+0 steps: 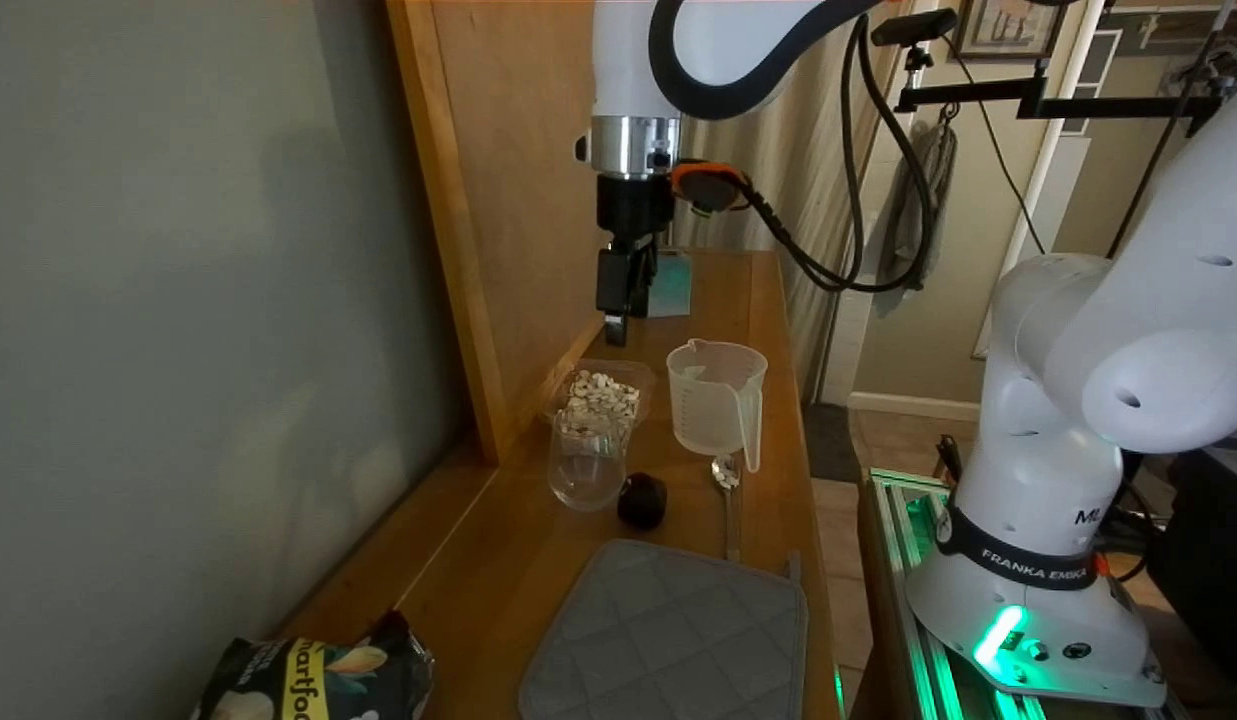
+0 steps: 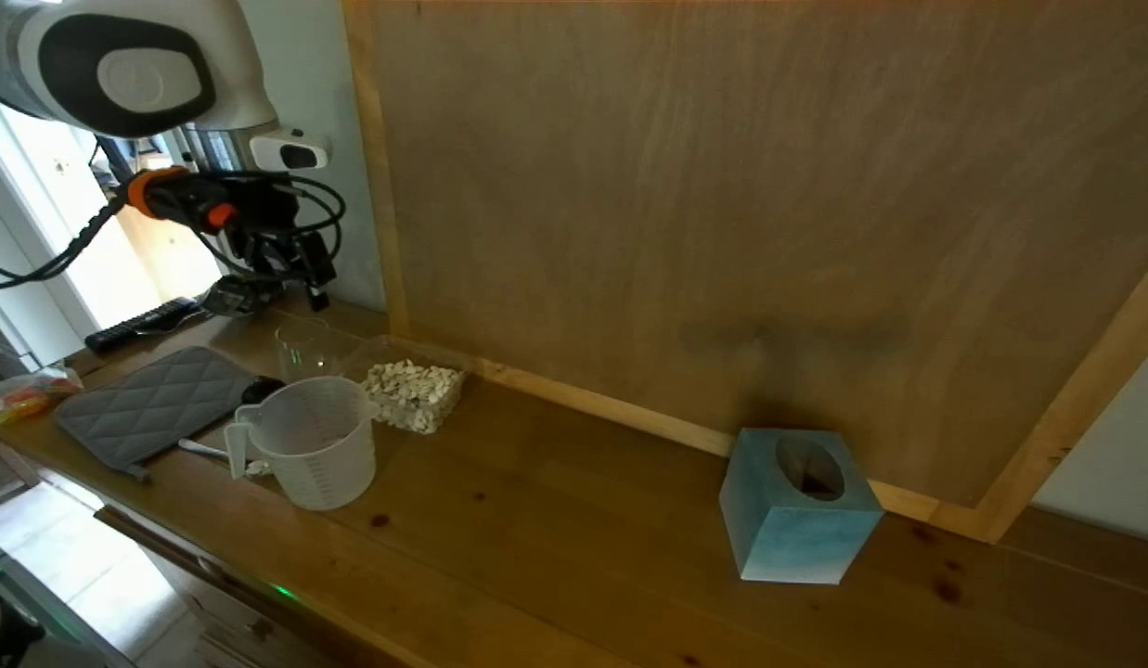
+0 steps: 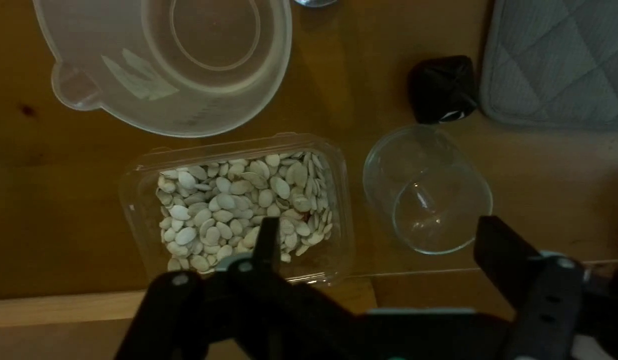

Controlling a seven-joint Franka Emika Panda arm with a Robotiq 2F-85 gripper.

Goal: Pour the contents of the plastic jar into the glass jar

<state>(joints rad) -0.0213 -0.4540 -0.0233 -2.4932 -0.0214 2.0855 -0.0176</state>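
The plastic jar (image 1: 713,415), a translucent whitish jug with handle and spout, stands upright on the wooden counter. It also shows in an exterior view (image 2: 323,468) and the wrist view (image 3: 204,107), where it looks empty. The glass jar (image 1: 583,478), small and clear, stands upright beside a clear tub (image 3: 342,205) of pale seeds (image 3: 229,205). It looks empty in the wrist view (image 3: 441,215). My gripper (image 3: 377,230) is open and empty above the counter. In the wrist view one finger overlaps the tub and the other is by the glass jar's rim.
A black round object (image 1: 642,500) sits beside the glass jar. A spoon (image 1: 730,510), a grey quilted pad (image 1: 668,640) and a snack bag (image 1: 323,680) lie nearer that camera. A tissue box (image 2: 801,520) stands farther along. A wooden panel (image 2: 722,232) rises behind the tub.
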